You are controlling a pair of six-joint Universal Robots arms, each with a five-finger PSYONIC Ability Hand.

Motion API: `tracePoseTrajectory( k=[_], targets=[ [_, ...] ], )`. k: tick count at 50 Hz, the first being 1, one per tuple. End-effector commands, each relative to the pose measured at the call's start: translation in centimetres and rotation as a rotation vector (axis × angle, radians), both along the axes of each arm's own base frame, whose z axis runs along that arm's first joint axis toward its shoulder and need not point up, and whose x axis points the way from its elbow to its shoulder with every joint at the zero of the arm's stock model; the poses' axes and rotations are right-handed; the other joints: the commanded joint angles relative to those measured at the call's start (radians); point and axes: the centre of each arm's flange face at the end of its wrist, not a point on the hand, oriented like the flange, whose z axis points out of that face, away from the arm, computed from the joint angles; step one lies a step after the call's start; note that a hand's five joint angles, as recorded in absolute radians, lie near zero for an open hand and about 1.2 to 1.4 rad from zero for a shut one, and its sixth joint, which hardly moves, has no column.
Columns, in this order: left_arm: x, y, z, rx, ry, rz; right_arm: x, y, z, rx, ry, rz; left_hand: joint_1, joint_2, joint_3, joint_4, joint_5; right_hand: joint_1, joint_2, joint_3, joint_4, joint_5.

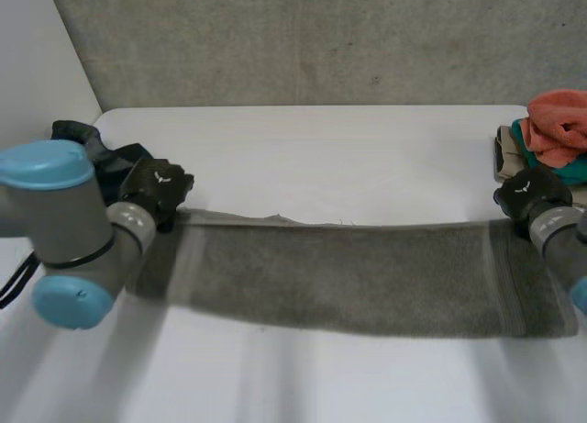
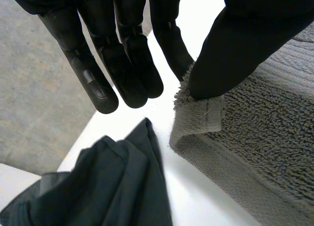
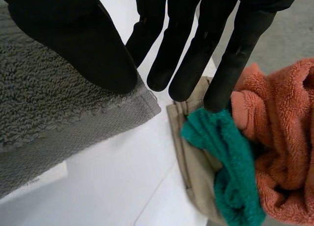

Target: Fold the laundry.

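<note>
Grey towel (image 1: 367, 276) stretched full length across tabletop (image 1: 321, 148) between 2 hands. No fold visible yet, so early stage by my read. Orange towel (image 1: 561, 125) and other cloths piled at right, dark cloth (image 2: 108, 187) at left, tan one folded. Left hand (image 1: 158, 189) pinches towel's far-left corner, thumb on top. Right hand (image 1: 530, 194) pinches far-right corner likewise. Arms low, spread wide.

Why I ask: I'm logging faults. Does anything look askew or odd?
Little. The grey towel stretches straight between the left hand and right hand, each pinching a corner. Its hem curls downward by the left thumb.
</note>
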Motion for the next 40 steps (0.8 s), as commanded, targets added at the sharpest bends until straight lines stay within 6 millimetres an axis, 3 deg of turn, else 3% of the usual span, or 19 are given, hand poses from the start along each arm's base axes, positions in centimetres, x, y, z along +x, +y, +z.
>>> tracePoseTrajectory(
  k=[1, 4, 5, 7, 8, 14, 16, 19, 22, 26, 30, 34, 40],
  targets=[
    [-1.7, -2.9, -0.4, -0.056, 0.004, 0.037, 0.7, -2.5, -1.8, -0.037, 0.013, 0.000, 0.260, 0.201, 0.210, 0.195, 0.229, 0.272, 0.220, 0.206, 0.198, 0.197],
    [-3.0, -3.4, -1.0, -0.066, 0.006, 0.010, 1.1, -3.0, -2.2, -0.043, 0.014, 0.000, 0.260, 0.201, 0.210, 0.195, 0.229, 0.272, 0.220, 0.206, 0.198, 0.197],
    [-3.4, -3.5, -1.2, -0.069, 0.007, 0.004, 1.3, -3.5, -2.4, -0.055, 0.009, -0.008, 0.260, 0.201, 0.210, 0.195, 0.229, 0.127, 0.075, 0.062, 0.053, 0.053],
    [-4.4, -3.3, -1.7, -0.072, -0.001, -0.013, 1.4, -3.8, -2.6, -0.062, 0.008, -0.023, -0.833, -0.891, -0.883, -0.898, -0.863, -0.950, -1.002, -1.015, -1.024, -1.024],
    [-4.8, -3.2, -1.8, -0.071, 0.001, -0.024, 1.7, -3.8, -2.7, -0.059, 0.004, -0.026, -0.962, -1.020, -1.012, -1.027, -0.992, -0.950, -1.002, -1.015, -1.024, -1.024],
    [-5.9, -2.1, -0.4, -0.100, 0.024, -0.043, 2.2, -2.9, -1.3, -0.063, -0.092, -0.045, -0.962, -1.020, -1.012, -1.027, -0.992, -0.950, -1.002, -1.015, -1.024, -1.024],
    [-5.3, -1.6, 1.7, -0.132, 0.035, -0.020, 1.6, -2.3, 1.3, -0.091, -0.181, -0.075, -0.962, -1.020, -1.012, -1.027, -0.992, -0.950, -1.002, -1.015, -1.024, -1.024],
    [-4.7, -0.8, 3.1, -0.144, 0.047, -0.015, 1.1, -0.2, 4.8, -0.107, -0.283, -0.069, -0.962, -1.020, -1.012, -1.027, -0.992, -0.950, -1.002, -1.015, -1.024, -1.024],
    [-3.6, 0.2, 4.3, -0.144, 0.074, -0.003, 0.1, 2.0, 5.8, -0.030, -0.311, -0.042, -0.962, -1.020, -1.012, -1.027, -0.992, -0.950, -1.002, -1.015, -1.024, -1.024],
    [-2.7, 1.8, 4.8, -0.122, 0.117, 0.005, -2.7, 4.5, 5.2, 0.143, -0.339, -0.076, -0.962, -1.020, -1.012, -1.027, -0.992, -0.932, -0.984, -0.997, -1.006, -1.006],
    [-2.4, 3.0, 4.6, -0.109, 0.156, -0.021, -4.3, 7.0, 4.1, 0.274, -0.378, -0.108, -0.962, -1.020, -1.012, -1.027, -0.992, -0.834, -0.886, -0.900, -0.909, -0.909],
    [-2.4, 3.7, 3.8, -0.101, 0.164, -0.050, -5.6, 8.1, 2.3, 0.311, -0.408, -0.122, -0.962, -1.020, -1.012, -1.027, -0.992, -0.617, -0.669, -0.683, -0.692, -0.692],
    [-2.3, 3.9, 3.1, -0.104, 0.168, -0.054, -6.4, 8.8, 0.1, 0.294, -0.421, -0.103, -0.962, -1.020, -1.012, -1.027, -0.992, -0.564, -0.616, -0.629, -0.638, -0.638]
  ],
)
